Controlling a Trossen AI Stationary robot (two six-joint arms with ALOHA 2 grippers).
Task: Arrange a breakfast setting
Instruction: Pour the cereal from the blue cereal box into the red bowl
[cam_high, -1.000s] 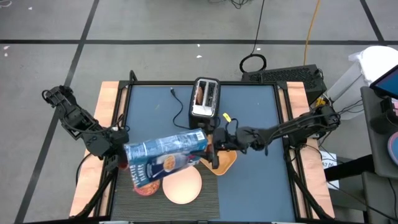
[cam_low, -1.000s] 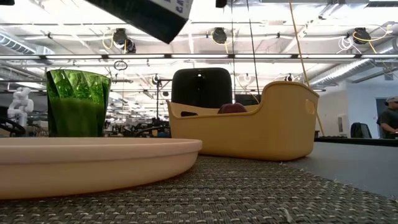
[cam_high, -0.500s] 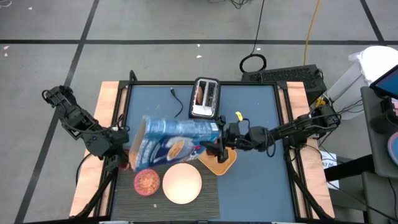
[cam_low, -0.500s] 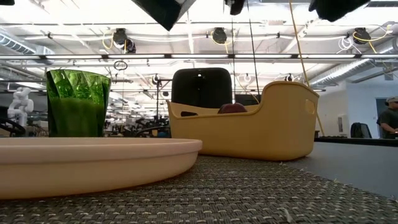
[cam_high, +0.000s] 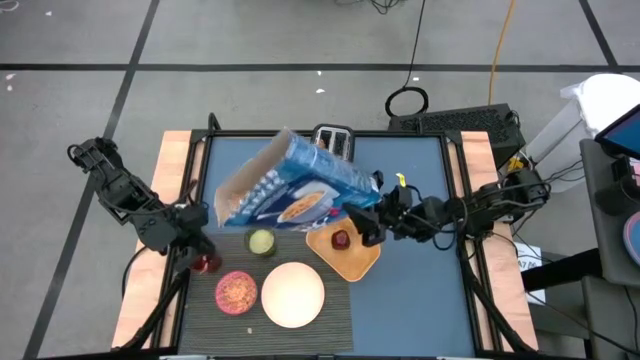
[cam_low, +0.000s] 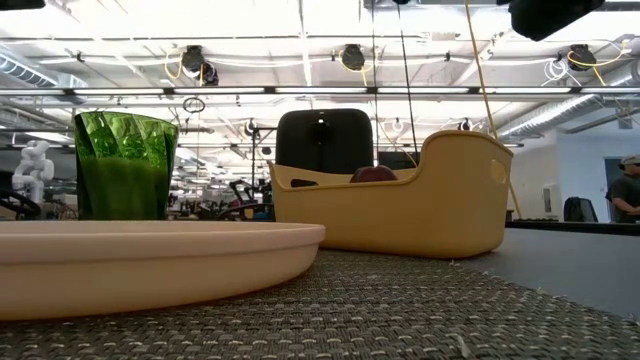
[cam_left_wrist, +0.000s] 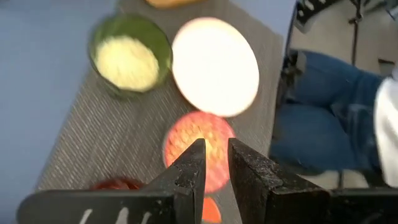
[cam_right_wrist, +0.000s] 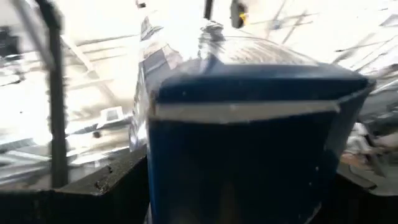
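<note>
My right gripper is shut on the blue cereal box, which hangs tilted above the table's middle. On the dark ribbed placemat stand the round pale plate, the pink bowl with cereal in it, the small green cup and the red glass. My left gripper hovers beside the red glass, its fingers a narrow gap apart, empty. In the left wrist view the cup, the plate and the bowl lie beyond the fingers. Toast shows in the toaster's slot; a spoon does not show. My right gripper pinches the cereal box at its closed end between its two fingers, one on each side of the box. The fingers come slanting upward from the table's right. The box is lifted clear and slanted, its open flap end toward the far left.
A yellow basket with a dark red item stands right of the placemat; it also shows in the low view. The toaster at the far middle is mostly hidden by the box. A person's legs are beyond the table's near edge.
My right gripper has gone toward the table's right and far edge with the cereal box. The box, before tipped with its open end over the pink bowl, has swung up and away; its open end now points far left. The bowl and green cup are uncovered.
</note>
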